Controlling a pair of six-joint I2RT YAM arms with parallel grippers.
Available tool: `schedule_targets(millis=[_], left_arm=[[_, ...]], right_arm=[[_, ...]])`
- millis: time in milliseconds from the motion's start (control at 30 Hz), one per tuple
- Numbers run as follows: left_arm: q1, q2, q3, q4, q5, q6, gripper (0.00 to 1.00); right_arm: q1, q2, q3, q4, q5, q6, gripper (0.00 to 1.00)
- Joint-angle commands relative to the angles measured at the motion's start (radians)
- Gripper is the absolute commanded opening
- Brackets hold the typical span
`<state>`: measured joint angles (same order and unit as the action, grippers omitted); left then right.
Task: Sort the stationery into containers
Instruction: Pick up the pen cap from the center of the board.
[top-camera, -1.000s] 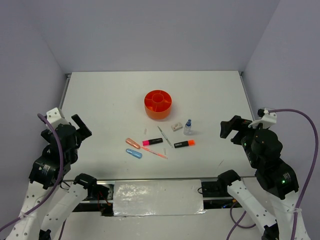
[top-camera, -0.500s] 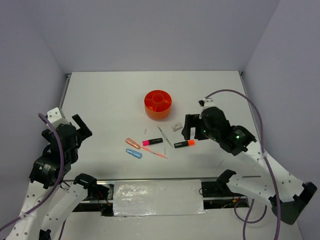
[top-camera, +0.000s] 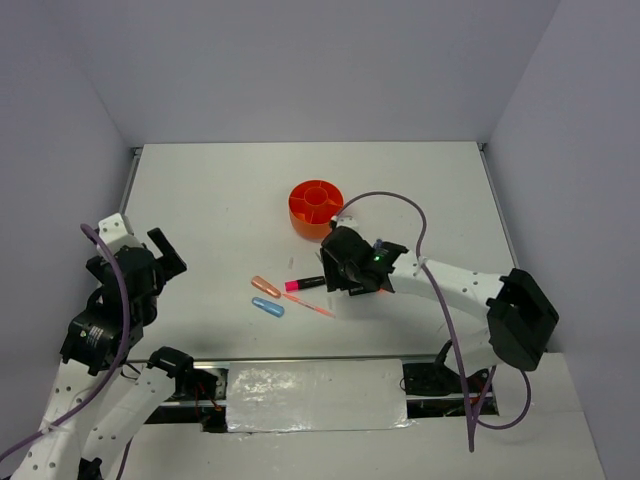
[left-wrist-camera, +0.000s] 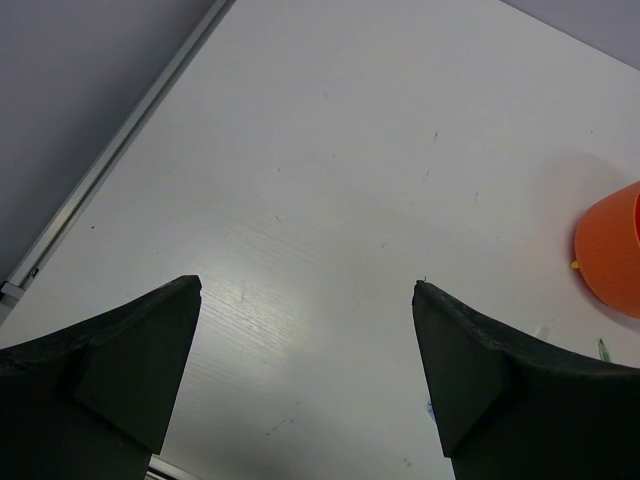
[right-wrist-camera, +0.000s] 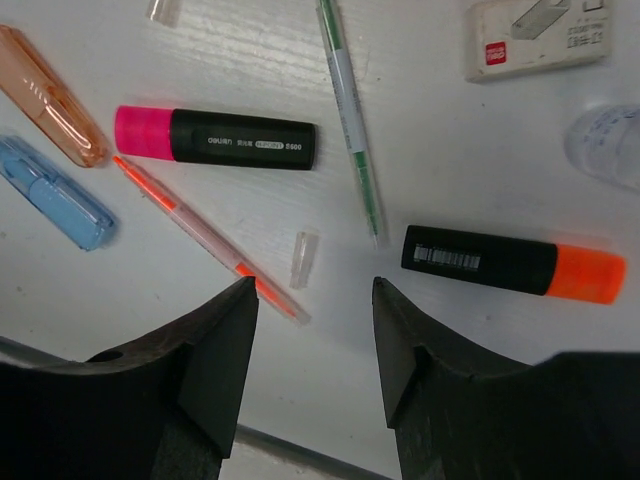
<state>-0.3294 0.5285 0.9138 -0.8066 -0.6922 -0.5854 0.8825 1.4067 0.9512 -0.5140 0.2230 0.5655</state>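
The orange tub (top-camera: 316, 208) stands mid-table; its edge shows in the left wrist view (left-wrist-camera: 612, 255). My right gripper (top-camera: 345, 276) hangs open over the stationery. In its wrist view (right-wrist-camera: 312, 290) the jaws stand apart and empty, above a small clear cap (right-wrist-camera: 303, 260). Around it lie the pink-ended highlighter (right-wrist-camera: 215, 137), the orange-ended highlighter (right-wrist-camera: 510, 262), a grey-green pen (right-wrist-camera: 352, 120), a pink pen (right-wrist-camera: 205, 235), the orange capsule (right-wrist-camera: 50, 95), the blue capsule (right-wrist-camera: 55, 192), the white eraser (right-wrist-camera: 535, 35) and the little bottle (right-wrist-camera: 610, 140). My left gripper (top-camera: 165, 254) is open and empty at the far left (left-wrist-camera: 306, 287).
A second clear cap (right-wrist-camera: 163, 10) lies beyond the pink highlighter. The right arm's purple cable (top-camera: 385, 198) loops above the table next to the tub. The table's left rail (left-wrist-camera: 110, 160) runs beside my left gripper. Grey walls close in the back and sides.
My right arm has swung left from the right side of the table and now reaches over the stationery, covering the orange highlighter and eraser in the top view. The left arm barely moved.
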Motion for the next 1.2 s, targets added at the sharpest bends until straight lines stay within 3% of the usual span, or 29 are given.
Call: schedule_targets(millis=[0, 167, 233, 933, 1167], left_arm=[[0.004, 0.005, -0.004, 0.04, 0.007, 0.021, 0.99], [0.004, 0.005, -0.006, 0.046, 0.013, 0.024, 0.99], [0.004, 0.008, -0.006, 0.043, 0.013, 0.024, 0.99], [0.003, 0.024, -0.006, 0.049, 0.026, 0.03, 0.99], [0.003, 0.016, -0.006, 0.047, 0.023, 0.029, 0.99]], right_arm=[[0.029, 0.043, -0.006, 0.097, -0.002, 0.027, 0.56], [0.039, 0.124, -0.015, 0.137, -0.033, 0.028, 0.53], [0.047, 0.149, -0.015, 0.138, -0.034, 0.031, 0.45], [0.079, 0.241, -0.051, 0.147, 0.007, 0.06, 0.41], [0.079, 0.256, -0.06, 0.155, 0.007, 0.06, 0.32]])
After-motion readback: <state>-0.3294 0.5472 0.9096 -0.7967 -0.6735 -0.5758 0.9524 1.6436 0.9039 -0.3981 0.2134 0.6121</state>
